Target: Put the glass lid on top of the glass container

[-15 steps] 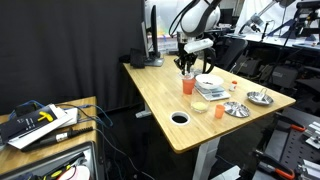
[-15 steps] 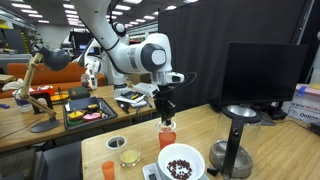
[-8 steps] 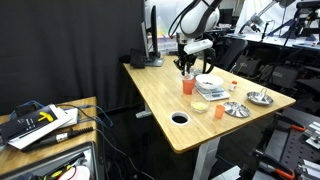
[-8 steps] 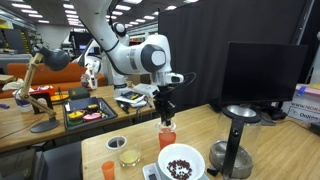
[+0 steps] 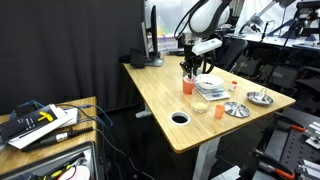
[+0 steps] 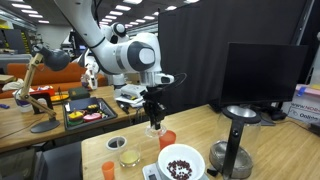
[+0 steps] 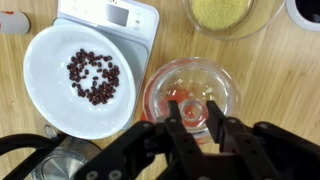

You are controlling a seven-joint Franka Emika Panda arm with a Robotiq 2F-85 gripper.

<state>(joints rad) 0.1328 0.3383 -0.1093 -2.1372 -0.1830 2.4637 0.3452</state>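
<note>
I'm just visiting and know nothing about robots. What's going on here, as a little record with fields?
grasp: gripper, fingers shut on the glass lid
lid position: held near the orange cup
glass container: uncovered, yellowish contents
nearby: white bowl of red beans on a scale

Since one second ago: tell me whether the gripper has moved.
Yes. In an exterior view the gripper, holding the glass lid, has shifted slightly left, toward the glass container.
</note>
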